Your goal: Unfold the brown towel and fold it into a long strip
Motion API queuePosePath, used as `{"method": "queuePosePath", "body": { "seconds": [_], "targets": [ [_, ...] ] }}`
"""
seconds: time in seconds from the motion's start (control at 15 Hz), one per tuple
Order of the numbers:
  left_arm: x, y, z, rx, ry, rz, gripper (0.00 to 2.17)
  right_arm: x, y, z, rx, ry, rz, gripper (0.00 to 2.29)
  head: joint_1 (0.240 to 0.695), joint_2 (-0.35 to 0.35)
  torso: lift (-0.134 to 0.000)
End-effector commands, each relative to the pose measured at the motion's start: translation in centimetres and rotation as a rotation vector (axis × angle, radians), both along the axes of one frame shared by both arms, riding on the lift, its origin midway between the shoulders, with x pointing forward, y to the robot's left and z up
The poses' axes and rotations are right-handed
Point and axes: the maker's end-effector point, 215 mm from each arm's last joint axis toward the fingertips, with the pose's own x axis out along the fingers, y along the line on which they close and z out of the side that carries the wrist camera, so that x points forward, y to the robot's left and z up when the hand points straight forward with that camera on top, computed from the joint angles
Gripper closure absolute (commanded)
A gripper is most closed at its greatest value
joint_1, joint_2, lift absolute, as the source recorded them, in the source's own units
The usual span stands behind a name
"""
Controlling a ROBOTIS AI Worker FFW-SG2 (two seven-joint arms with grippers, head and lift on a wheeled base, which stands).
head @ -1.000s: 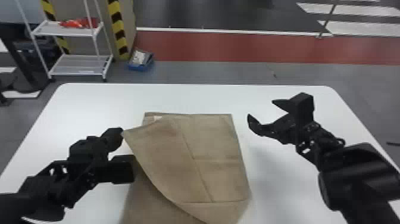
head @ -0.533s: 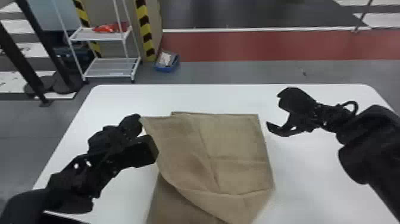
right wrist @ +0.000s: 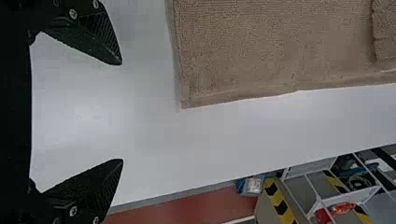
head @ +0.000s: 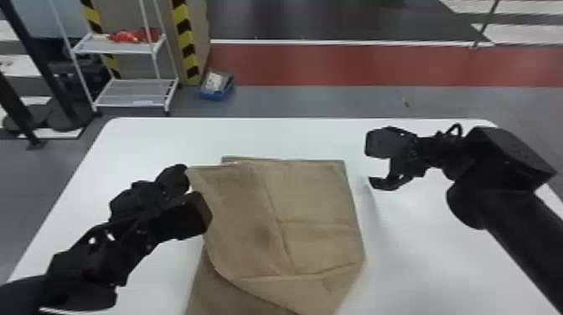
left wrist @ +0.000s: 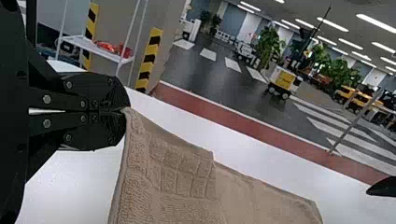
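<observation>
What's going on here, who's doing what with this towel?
The robot's left hand has a corner of the brown towel pinched and raised off the white table. The right hand is open to the right of the towel, holding nothing. The towel lies partly doubled over itself, with some creases, and is not yet a long strip.
</observation>
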Motion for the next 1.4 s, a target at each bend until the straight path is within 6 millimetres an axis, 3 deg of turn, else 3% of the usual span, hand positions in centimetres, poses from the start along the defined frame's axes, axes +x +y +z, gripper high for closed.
{"method": "queuePosePath", "body": {
  "seconds": [0.0, 0.2, 0.47, 0.6, 0.8, 1.0, 1.13, 1.33],
  "targets": [
    [0.1, -0.6, 0.0, -0.005, -0.001, -0.009, 2.06, 0.4, 1.7, -0.5, -0.02, 0.019, 0.029, 0.16, 0.695, -0.014, -0.123],
    [0.2, -0.7, 0.1, -0.007, -0.001, -0.013, 2.06, -0.5, 5.7, -1.1, -0.002, 0.054, 0.101, 0.17, 0.695, 0.005, -0.123],
    [0.5, -0.7, 0.1, -0.005, -0.001, -0.017, 2.06, -1.5, 8.0, -2.5, -0.034, 0.121, 0.152, 0.23, 0.695, 0.039, -0.123],
    [0.6, -1.1, -0.2, -0.005, 0.004, -0.024, 2.06, -2.6, 9.2, -3.4, -0.028, 0.196, 0.174, 0.35, 0.695, 0.053, -0.123],
    [0.8, -1.8, -0.2, -0.008, 0.005, -0.036, 2.06, -4.1, 10.2, -3.8, 0.001, 0.294, 0.193, 0.76, 0.695, 0.064, -0.123],
    [0.8, -1.6, -0.1, -0.005, 0.002, -0.035, 2.06, -4.1, 9.7, -3.0, 0.064, 0.319, 0.166, 1.39, 0.695, 0.069, -0.123],
    [1.0, -1.6, 0.2, -0.005, -0.004, -0.035, 2.06, -2.9, 8.2, -1.3, 0.113, 0.289, 0.12, 1.46, 0.695, 0.069, -0.123],
    [1.5, -0.9, 1.2, -0.007, -0.023, -0.02, 2.06, -0.9, 5.4, 2.9, 0.24, 0.222, 0.041, 1.51, 0.695, 0.051, -0.123]
  ]
}}
